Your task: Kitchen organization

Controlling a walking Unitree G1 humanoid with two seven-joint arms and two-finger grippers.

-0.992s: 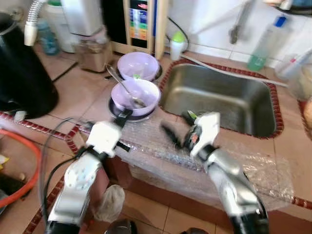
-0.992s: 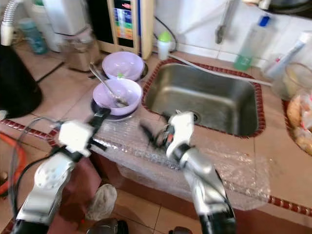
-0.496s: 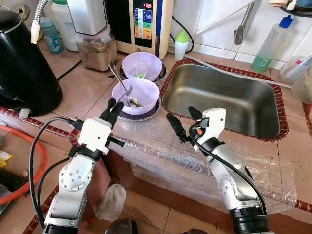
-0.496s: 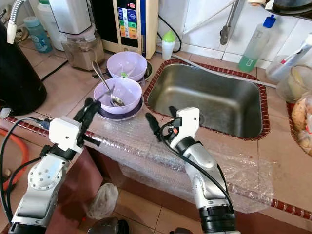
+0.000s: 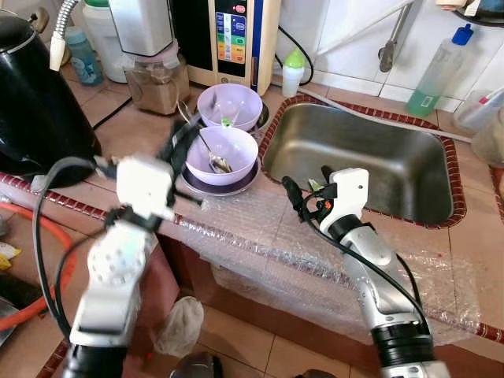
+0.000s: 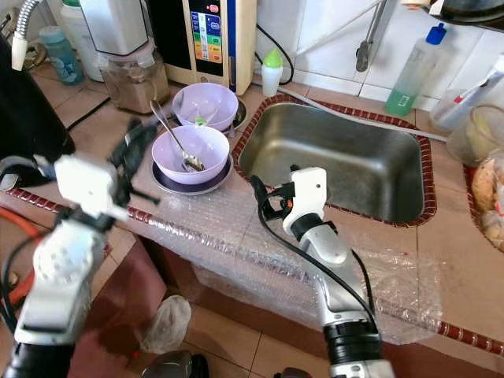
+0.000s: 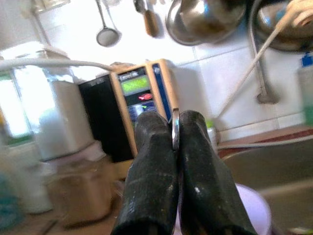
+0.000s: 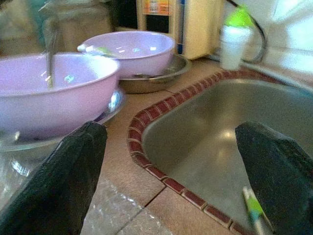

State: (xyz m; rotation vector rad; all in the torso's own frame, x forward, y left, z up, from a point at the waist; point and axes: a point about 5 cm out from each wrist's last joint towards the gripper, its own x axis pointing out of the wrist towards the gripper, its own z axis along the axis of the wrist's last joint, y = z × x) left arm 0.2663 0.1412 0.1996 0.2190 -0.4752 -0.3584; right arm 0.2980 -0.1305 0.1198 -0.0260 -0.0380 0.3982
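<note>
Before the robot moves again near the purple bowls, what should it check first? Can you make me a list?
1. Left hand shut: ok. Its fingers are pressed together with a thin metal strip, maybe the spoon handle, between the tips.
2. What that strip is: cannot tell.
3. Right hand open and empty: ok. It hovers at the edge of the sink.
4. Spoon resting in the near purple bowl: ok, bowl upright on its plate.
5. Far purple bowl upright, apart from both hands: ok.
6. Bubble wrap draped over the counter edge under the arms: not ok, it could snag or slide.
</note>
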